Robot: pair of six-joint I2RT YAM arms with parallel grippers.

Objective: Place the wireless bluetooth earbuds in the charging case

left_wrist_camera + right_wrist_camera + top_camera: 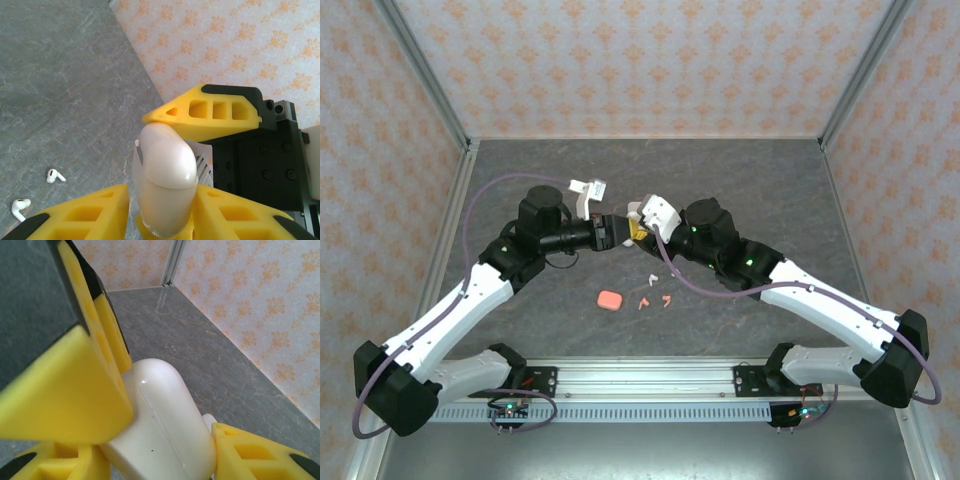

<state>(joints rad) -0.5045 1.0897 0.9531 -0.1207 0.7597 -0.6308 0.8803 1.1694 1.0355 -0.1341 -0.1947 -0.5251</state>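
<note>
1 white case point(165, 415), base hidden, clamped in right gripper point(155, 452), hold of left gripper point(162, 202) unclear

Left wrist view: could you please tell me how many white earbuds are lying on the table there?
2. One white earbud lies on the table at lower left, the other white earbud nearer the bottom-left corner. Others may be hidden behind the charging case.

One white case point(167, 170) is raised beyond one pink case point(610, 299), toward the back wall, with two pink earbuds point(643, 303) point(667, 299) just right of the pink case and two white earbuds point(55, 175) point(20, 207) lying nearby.
</note>
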